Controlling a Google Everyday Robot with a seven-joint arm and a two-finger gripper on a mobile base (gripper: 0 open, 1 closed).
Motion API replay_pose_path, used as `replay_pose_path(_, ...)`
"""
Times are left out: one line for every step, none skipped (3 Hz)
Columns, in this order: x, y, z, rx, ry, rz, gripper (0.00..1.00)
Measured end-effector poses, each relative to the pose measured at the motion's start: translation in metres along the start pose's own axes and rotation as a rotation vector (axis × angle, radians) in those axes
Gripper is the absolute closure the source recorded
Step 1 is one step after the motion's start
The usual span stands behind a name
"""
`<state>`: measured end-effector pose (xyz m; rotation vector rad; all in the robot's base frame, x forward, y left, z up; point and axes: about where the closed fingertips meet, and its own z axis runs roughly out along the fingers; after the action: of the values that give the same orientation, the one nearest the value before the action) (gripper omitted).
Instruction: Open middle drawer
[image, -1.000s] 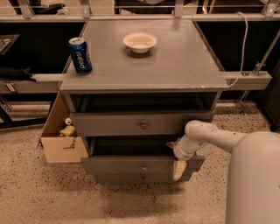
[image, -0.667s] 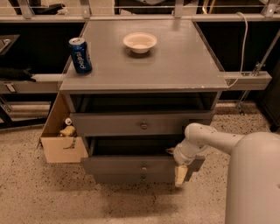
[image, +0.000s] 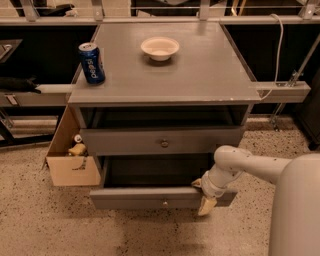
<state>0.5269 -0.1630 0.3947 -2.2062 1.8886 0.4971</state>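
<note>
The grey cabinet has a middle drawer with a small round metal knob; its front stands a little forward under a dark gap. Below it a lower drawer with its own knob is pulled well out, showing a dark inside. My gripper is at the right end of the lower drawer's front, touching its top edge and hanging down over it. It is well below and to the right of the middle drawer's knob. My white arm reaches in from the right.
A blue soda can and a white bowl stand on the cabinet top. An open cardboard box with small items sits on the floor at the cabinet's left. A rail with a cable runs at the right.
My gripper has moved a little lower on the lower drawer's right front, and that drawer has slid slightly further out. The middle drawer has not moved.
</note>
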Motion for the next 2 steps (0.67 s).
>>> replay_pose_path(-0.007,0.026,-0.009,-0.005,-0.021,-0.008,0.58)
replay_pose_path(-0.01,0.047,-0.008,-0.015,-0.043,-0.007,0.82)
